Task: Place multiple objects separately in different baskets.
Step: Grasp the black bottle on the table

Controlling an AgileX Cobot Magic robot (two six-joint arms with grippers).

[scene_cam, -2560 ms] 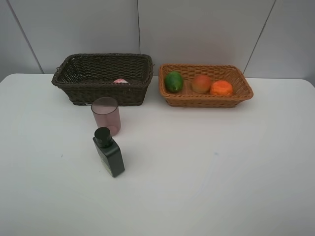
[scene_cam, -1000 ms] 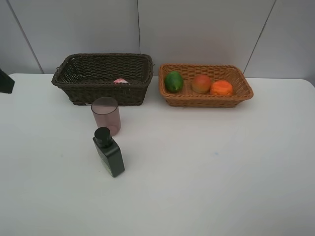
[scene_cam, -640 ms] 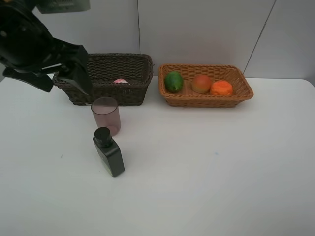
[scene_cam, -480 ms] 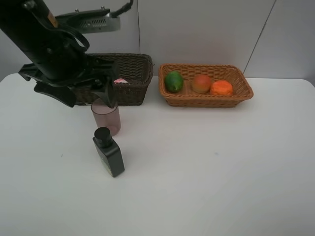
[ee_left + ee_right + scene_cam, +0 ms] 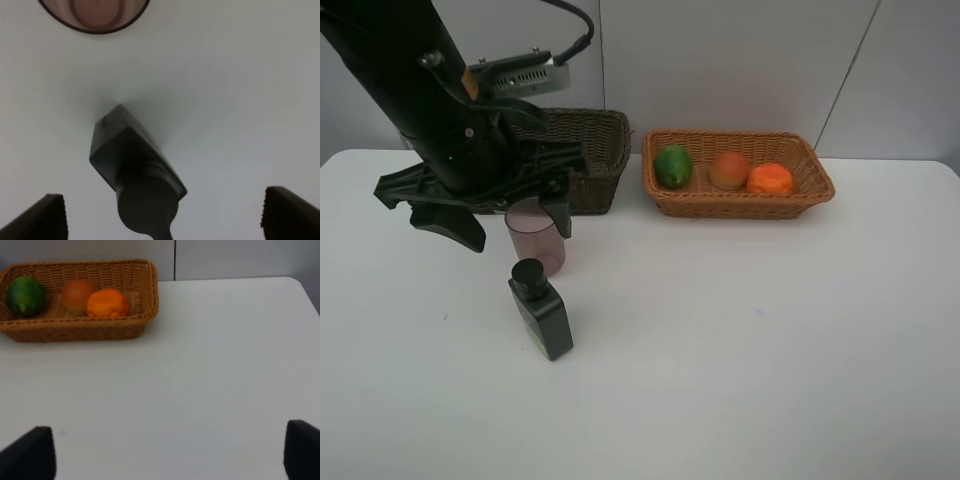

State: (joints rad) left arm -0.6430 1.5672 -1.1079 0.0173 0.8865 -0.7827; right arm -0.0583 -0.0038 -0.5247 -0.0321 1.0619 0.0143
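My left gripper (image 5: 523, 240) hangs open just above the translucent mauve cup (image 5: 542, 250) and the black square bottle (image 5: 542, 312), which both stand on the table in front of the dark brown basket (image 5: 600, 150). In the left wrist view the black bottle (image 5: 132, 165) lies between the wide-apart fingers of the left gripper (image 5: 165, 220), untouched, and the cup (image 5: 95, 12) is beyond it. The tan basket (image 5: 740, 208) holds the green fruit (image 5: 673, 165), the peach-coloured fruit (image 5: 729, 170) and the orange (image 5: 770, 179). My right gripper (image 5: 167, 452) is open over bare table. The arm hides the pink bottle.
The white table (image 5: 770, 330) reaches to a grey panelled wall right behind the baskets. My left arm (image 5: 430, 90) covers most of the dark basket. In the right wrist view the tan basket (image 5: 145, 300) sits far ahead, to one side.
My left arm has swung in from the left edge and come down over the cup and black bottle. The objects and baskets have not moved.
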